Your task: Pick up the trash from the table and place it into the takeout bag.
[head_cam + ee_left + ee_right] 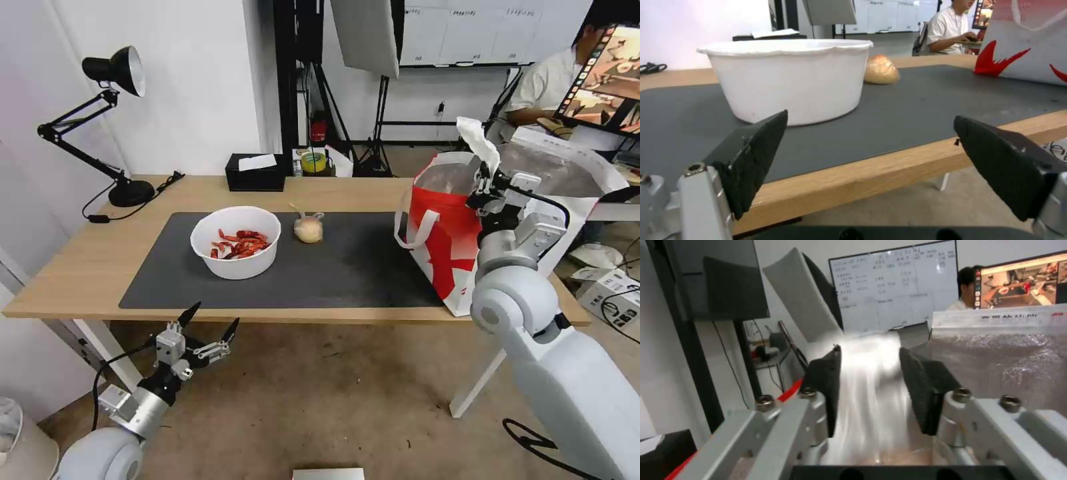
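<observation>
Head view: right gripper (481, 175) pinches the crumpled tissue (479, 139) above the takeout bag (445, 230); releasing it seems next. Left gripper (209, 323) waits spread beside the table (80, 267).

Even, bright indoor light fell softly, with faint shadows under the bowl (235, 241). The tissue (871, 383) was streaked with motion blur in the right wrist view; head-view edges bowed.
</observation>
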Robot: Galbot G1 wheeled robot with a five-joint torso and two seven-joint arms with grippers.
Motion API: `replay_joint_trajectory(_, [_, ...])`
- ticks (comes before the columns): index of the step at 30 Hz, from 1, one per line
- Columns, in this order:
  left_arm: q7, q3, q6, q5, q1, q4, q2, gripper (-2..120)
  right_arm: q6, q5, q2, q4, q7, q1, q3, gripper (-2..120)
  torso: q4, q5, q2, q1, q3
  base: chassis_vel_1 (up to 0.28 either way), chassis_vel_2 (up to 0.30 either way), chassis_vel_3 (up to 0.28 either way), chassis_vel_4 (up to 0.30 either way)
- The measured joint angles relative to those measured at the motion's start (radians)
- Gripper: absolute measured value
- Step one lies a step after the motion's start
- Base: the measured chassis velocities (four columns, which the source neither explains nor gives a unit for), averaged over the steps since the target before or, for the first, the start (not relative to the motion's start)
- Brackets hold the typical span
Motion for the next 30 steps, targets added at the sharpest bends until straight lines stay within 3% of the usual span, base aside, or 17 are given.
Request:
replay_joint_trajectory(5, [0.000, 0.001, 0.000, -0.001, 0.001, -0.003, -0.001, 100, 0.001, -0.004, 0.002, -0.002, -0.002, 0.004, -0.001, 52, 0.0000, 0.0000, 0.000, 0.000, 0.000, 0.000, 0.000, 0.000, 0.000])
replay_joint_trajectory(17, [-0.001, 0.003, 0.001, -0.003, 0.000, -0.003, -0.004, 100, 0.009, -0.001, 0.001, -0.003, -0.049, 0.007, -0.002, 97, 0.0000, 0.0000, 0.000, 0.000, 0.000, 0.000, 0.000, 0.000, 0.000])
replay_joint_trajectory(21, [-0.001, 0.003, 0.001, -0.003, -0.002, -0.001, -0.007, 100, 0.068, 0.024, -0.010, 0.002, -0.150, 0.011, 0.005, 100, 0.0000, 0.0000, 0.000, 0.000, 0.000, 0.000, 0.000, 0.000, 0.000])
replay_joint_trajectory(26, [-0.001, 0.002, 0.001, -0.003, -0.002, -0.001, -0.008, 100, 0.081, 0.032, -0.015, 0.009, -0.178, 0.007, 0.005, 100, 0.0000, -0.0001, 0.000, 0.000, 0.000, 0.000, 0.000, 0.000, 0.000])
replay_joint_trajectory(30, [-0.001, -0.001, -0.001, -0.003, -0.001, 0.000, -0.008, 100, 0.113, 0.063, -0.030, 0.050, -0.285, -0.018, 0.004, 100, 0.0001, -0.0001, 0.000, 0.000, 0.000, 0.000, 0.000, 0.000, 0.000])
